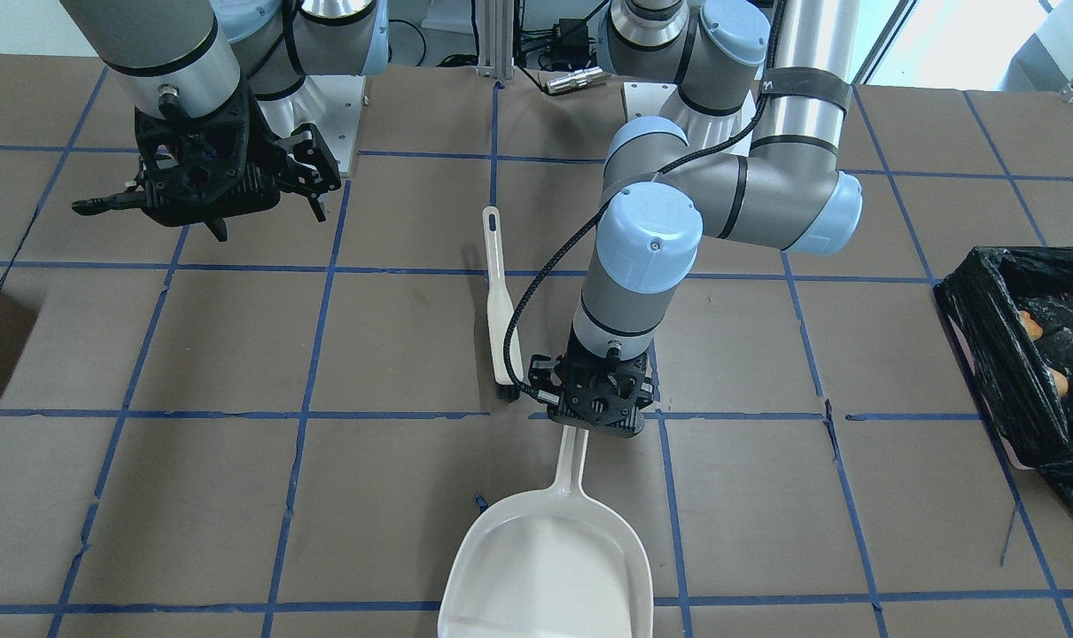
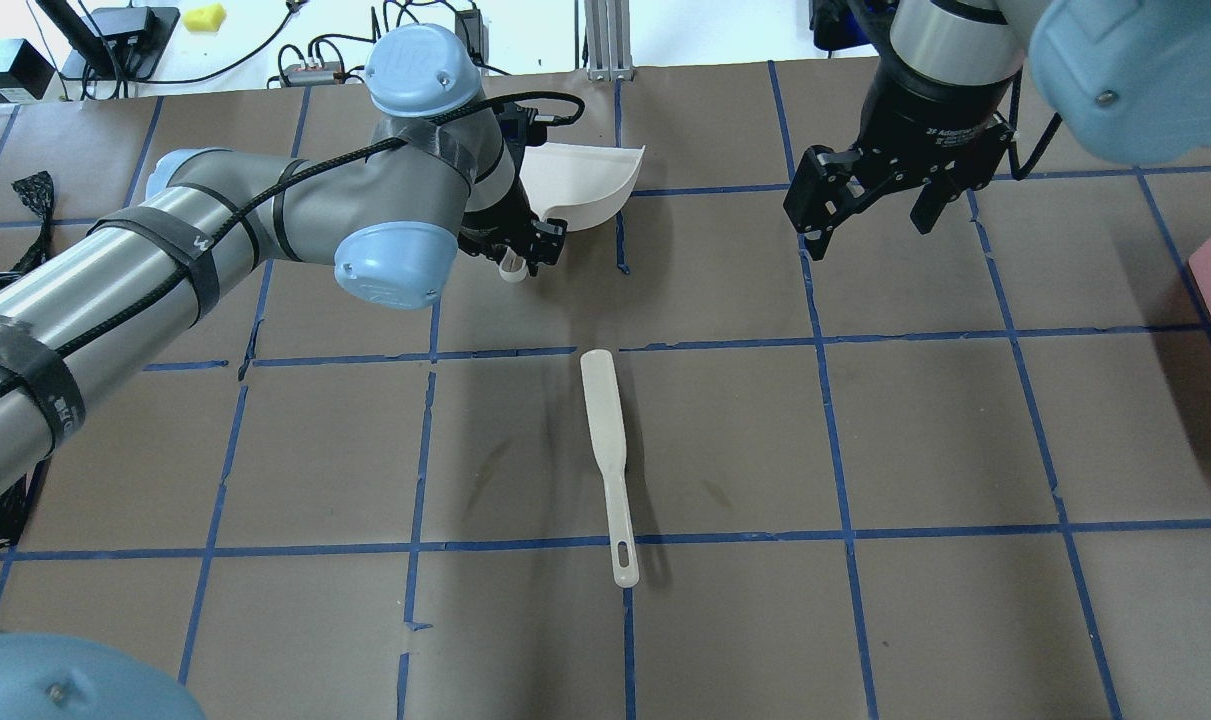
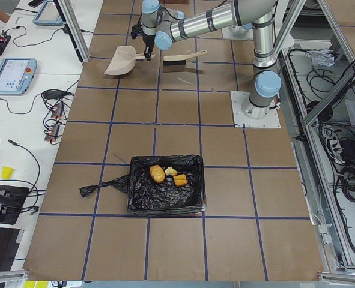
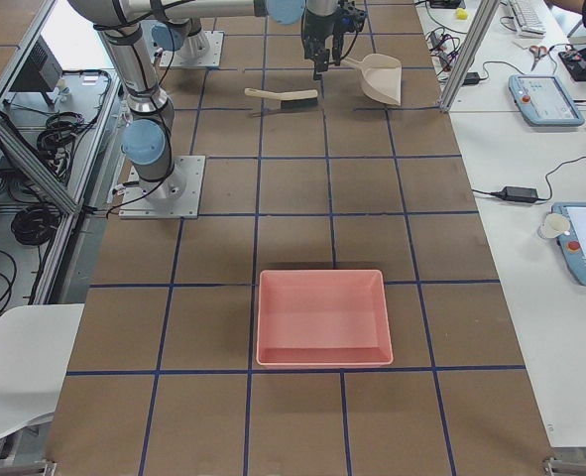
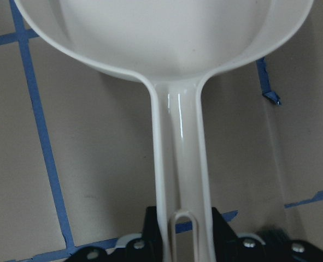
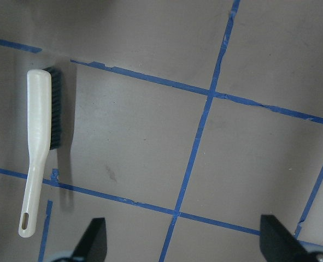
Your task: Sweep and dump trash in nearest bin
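Note:
The trash lies inside the bin, a box lined with a black bag: a tan potato-like oval, a bread chunk and a pale bit. The bin also shows at the right edge of the front view. My left gripper is shut on the handle of the white dustpan, whose scoop is empty; the handle sits between the fingers. The white brush lies alone on the table. My right gripper is open and empty, above the table and apart from the brush.
A pink tray sits on the table towards the robot's right end. The brown table is marked by a grid of blue tape lines. Cables and devices lie beyond the far edge.

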Controlling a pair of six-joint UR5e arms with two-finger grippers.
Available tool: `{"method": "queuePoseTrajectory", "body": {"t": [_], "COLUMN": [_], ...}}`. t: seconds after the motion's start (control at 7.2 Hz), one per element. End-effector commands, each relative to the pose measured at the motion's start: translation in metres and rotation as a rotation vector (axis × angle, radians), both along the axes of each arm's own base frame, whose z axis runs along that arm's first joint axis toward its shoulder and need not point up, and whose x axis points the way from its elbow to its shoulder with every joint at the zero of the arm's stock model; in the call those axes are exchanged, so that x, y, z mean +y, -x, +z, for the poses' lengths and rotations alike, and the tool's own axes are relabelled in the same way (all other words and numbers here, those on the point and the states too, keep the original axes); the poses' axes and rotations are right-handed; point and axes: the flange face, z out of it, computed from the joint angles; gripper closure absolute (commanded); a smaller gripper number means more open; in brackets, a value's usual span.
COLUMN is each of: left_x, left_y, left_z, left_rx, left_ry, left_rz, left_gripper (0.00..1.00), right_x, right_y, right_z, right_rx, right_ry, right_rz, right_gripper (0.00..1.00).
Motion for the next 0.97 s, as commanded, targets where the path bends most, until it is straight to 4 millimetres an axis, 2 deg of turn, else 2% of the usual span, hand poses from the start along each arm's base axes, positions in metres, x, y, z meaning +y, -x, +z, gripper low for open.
{"method": "queuePoseTrajectory", "body": {"t": [0.0, 0.28, 0.56, 0.69, 0.83], "left_x": [0.016, 0.032, 0.038, 0.039, 0.038], "left_y": [0.023, 0.051, 0.058, 0.060, 0.059], "left_z": [-0.009, -0.008, -0.013, -0.013, -0.017], "left_rx": [0.070, 0.030, 0.035, 0.040, 0.035], "left_ry": [-0.029, -0.027, -0.045, -0.050, -0.058], "left_rz": [-0.029, -0.020, 0.022, 0.052, 0.056], "left_gripper": [0.93, 0.92, 0.91, 0.86, 0.64], "right_x": [0.000, 0.000, 0.000, 0.000, 0.000], "right_y": [0.000, 0.000, 0.000, 0.000, 0.000], "right_z": [0.000, 0.000, 0.000, 0.000, 0.000], "right_rx": [-0.001, -0.001, -0.001, -0.001, -0.001], "right_ry": [-0.001, 0.001, 0.001, 0.001, -0.001], "right_rz": [0.000, 0.000, 0.000, 0.000, 0.000], "right_gripper": [0.00, 0.00, 0.00, 0.00, 0.00]}}
